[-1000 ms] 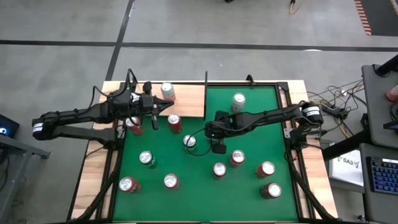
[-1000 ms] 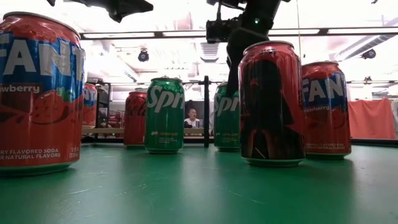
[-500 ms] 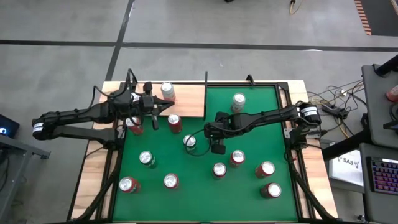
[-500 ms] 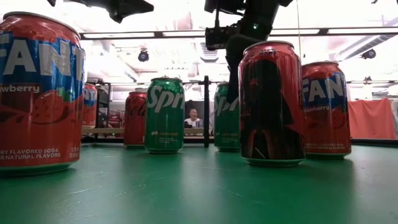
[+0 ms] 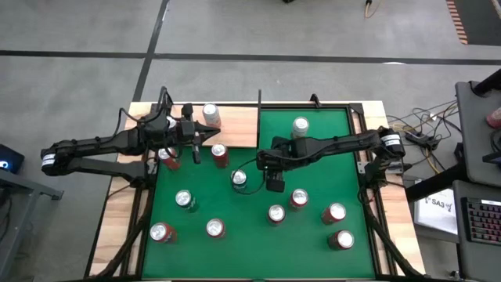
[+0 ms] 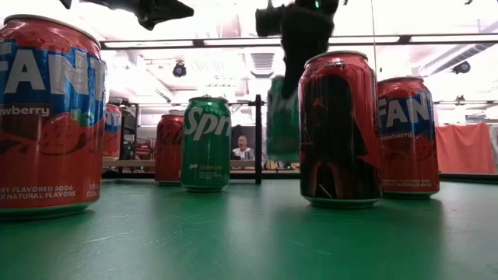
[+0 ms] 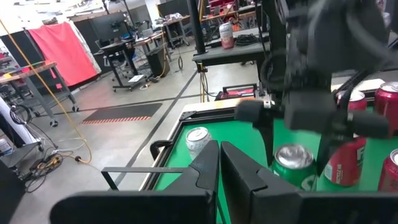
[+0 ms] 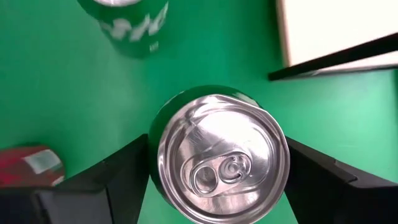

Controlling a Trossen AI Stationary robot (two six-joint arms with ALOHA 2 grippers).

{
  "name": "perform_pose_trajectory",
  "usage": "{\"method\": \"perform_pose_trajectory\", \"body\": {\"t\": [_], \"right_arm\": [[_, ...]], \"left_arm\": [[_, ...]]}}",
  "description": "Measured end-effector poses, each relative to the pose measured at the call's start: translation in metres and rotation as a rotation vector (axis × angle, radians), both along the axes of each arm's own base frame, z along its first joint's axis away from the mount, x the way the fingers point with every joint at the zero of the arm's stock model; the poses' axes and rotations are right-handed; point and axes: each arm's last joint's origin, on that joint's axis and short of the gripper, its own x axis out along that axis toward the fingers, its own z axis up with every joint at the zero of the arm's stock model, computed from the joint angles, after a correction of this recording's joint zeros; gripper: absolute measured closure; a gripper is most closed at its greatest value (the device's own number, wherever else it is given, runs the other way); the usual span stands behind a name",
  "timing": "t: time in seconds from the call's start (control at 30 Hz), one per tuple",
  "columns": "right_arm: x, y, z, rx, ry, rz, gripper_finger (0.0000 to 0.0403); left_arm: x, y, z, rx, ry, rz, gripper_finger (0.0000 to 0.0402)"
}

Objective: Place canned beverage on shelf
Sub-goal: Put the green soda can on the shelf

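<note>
The green can (image 6: 283,118) (image 5: 239,178) has come up off the felt since a moment ago, pinched in the right gripper; left gripper (image 5: 196,133) hangs closed by the shelf (image 5: 235,125).

A: Where is the shelf (image 5: 235,125) placed?
B: At the table's (image 5: 313,235) far left corner; one can (image 5: 210,115) is stood on it.

A: And the held can (image 6: 284,120) (image 5: 239,179)?
B: It is gripped by the right gripper, lifted clear of the table's middle, with other cans scattered nearer.
</note>
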Motion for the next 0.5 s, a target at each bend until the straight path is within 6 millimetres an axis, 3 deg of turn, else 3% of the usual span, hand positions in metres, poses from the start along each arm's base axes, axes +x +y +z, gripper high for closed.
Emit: {"method": "perform_pose_trajectory", "body": {"t": [0.23,0.5], "right_arm": [[0.005,0.000,0.055,-0.020,-0.128,0.046,0.0116],[0.007,0.000,0.102,-0.051,-0.292,0.099,0.0116]], "left_arm": [[0.000,0.000,0.000,0.003,0.001,0.000,0.0402],[-0.007,0.001,0.004,0.057,-0.004,0.062,0.0402]]}}
